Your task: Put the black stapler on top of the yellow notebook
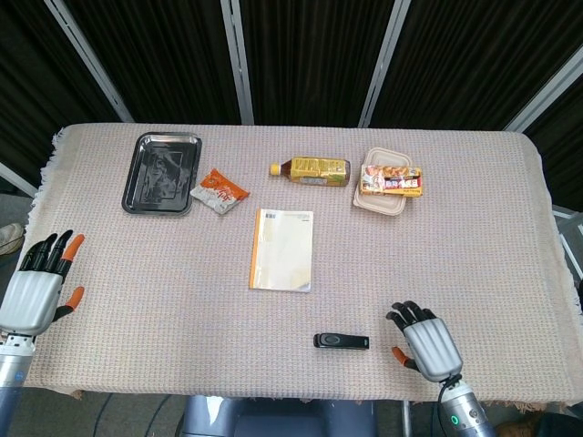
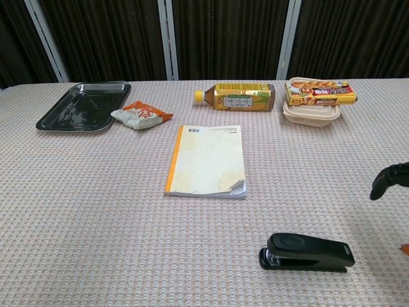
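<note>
The black stapler point(image 1: 341, 340) lies flat near the table's front edge, lengthwise left to right, and shows large in the chest view point(image 2: 307, 252). The yellow notebook point(image 1: 281, 249) lies closed in the middle of the table, behind and left of the stapler point(image 2: 208, 160). My right hand point(image 1: 426, 340) hovers just right of the stapler, fingers spread, holding nothing; only its fingertips point(image 2: 388, 179) show at the chest view's right edge. My left hand point(image 1: 41, 285) stays open off the table's left front corner, far from both.
Along the back stand a black tray point(image 1: 163, 172), an orange snack packet point(image 1: 219, 190), a lying tea bottle point(image 1: 311, 170) and a food container point(image 1: 389, 185) with a box on it. A woven cloth point(image 1: 137, 309) covers the table.
</note>
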### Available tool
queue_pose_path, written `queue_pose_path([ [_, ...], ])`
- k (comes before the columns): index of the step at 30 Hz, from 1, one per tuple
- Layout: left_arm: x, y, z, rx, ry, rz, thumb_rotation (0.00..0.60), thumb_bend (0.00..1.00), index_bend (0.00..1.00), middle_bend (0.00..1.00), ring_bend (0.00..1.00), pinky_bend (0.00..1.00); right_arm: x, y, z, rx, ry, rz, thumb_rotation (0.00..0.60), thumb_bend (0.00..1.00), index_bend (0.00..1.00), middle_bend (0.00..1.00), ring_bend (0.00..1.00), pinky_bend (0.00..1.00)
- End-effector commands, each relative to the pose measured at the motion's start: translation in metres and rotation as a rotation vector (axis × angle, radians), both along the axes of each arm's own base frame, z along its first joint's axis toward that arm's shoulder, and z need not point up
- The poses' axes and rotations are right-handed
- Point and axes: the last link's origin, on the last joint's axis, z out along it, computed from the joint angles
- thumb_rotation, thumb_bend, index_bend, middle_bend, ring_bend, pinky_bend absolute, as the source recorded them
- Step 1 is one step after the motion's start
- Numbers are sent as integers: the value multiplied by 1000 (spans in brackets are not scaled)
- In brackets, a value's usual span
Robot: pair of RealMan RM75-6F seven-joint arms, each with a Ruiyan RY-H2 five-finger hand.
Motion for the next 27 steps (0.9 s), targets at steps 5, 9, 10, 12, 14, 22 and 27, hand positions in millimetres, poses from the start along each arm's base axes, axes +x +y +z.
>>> queue_pose_path([
  [5,0,1,-2,-4,5,2,600,345,0,0,0,119,11,8,-9,51,-48,27,600,229,338,261,248,467],
  [9,1,1,-3,-7,8,2,600,345,0,0,0,119,19,9,-17,71,-62,45,600,229,338,262,248,471],
  [10,1,1,-3,-6,7,1,600,344,0,0,0,119,22,9,-21,83,-70,54,600,230,338,262,249,474],
  [12,1,1,-3,-4,5,1,600,345,0,0,0,119,27,10,-26,98,-79,61,600,231,338,262,249,478],
  [14,0,1,-2,-2,3,1,600,344,0,0,0,119,31,11,-30,108,-89,66,600,230,337,263,250,480],
  [22,-1,2,-2,-2,0,4,600,346,0,0,0,120,45,9,-46,134,-111,95,600,229,337,263,249,486],
  [27,-1,1,-1,0,-2,2,600,345,0,0,0,119,49,5,-50,146,-110,105,600,230,322,258,249,486],
])
